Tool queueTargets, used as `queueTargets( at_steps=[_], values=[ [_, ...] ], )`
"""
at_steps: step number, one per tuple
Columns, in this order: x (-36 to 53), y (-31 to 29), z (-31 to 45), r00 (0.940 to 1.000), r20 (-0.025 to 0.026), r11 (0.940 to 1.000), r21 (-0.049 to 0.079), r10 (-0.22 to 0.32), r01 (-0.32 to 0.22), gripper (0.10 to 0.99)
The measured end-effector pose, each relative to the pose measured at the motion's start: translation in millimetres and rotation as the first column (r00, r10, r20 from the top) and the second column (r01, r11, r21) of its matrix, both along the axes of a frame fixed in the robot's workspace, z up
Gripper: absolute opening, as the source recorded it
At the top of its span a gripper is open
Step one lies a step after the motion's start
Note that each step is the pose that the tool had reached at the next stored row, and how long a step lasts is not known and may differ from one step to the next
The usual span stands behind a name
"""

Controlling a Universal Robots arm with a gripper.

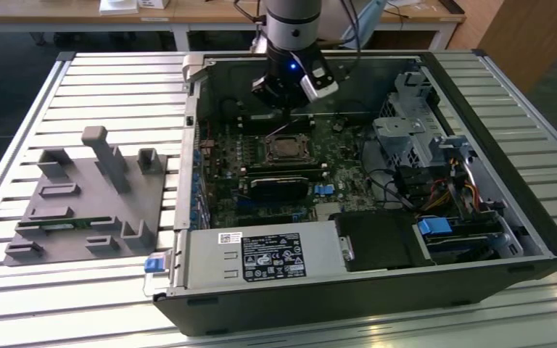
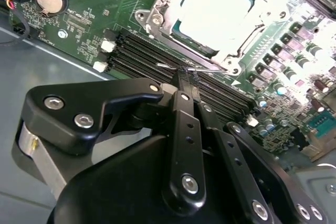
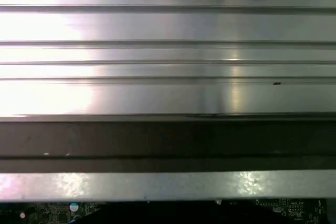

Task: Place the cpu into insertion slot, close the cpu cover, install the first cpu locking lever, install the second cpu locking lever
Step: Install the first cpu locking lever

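Already seated, silver-grey cpu in framed cpu cover, gripper fingers clenched together, grasping nothing.

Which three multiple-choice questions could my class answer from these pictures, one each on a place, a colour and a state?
1. Where does the grey fixture block stand?
A. Inside the computer case
B. On the slatted table, at the exterior view's left of the case
C. On top of the case

2. What colour is the motherboard?
A. Red
B. Green
C. White

3. How is the cpu placed?
A. Lying flat on the motherboard, framed by the cpu cover
B. Lying on the table
C. Standing on the fixture block

Answers: 1 B, the block rests on the slats beside the case. 2 B, the board shows green in the second wrist view. 3 A, its pale top shows through the cover's window.
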State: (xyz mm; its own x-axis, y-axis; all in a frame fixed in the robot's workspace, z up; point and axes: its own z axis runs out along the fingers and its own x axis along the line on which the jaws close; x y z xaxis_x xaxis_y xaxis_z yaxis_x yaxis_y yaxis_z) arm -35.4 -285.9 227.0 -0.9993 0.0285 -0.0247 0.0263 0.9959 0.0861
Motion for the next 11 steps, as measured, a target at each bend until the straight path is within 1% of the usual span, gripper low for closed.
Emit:
queueTargets(
  at_steps=[5,11],
  values=[
    [7.2,0.3,-2.9,1.0000,-0.0071,1.0000,0.000,0.000,0.000,0.106],
    [13.1,0.3,-9.3,1.0000,-0.0099,1.0000,0.000,0.000,0.000,0.106]
  ],
)
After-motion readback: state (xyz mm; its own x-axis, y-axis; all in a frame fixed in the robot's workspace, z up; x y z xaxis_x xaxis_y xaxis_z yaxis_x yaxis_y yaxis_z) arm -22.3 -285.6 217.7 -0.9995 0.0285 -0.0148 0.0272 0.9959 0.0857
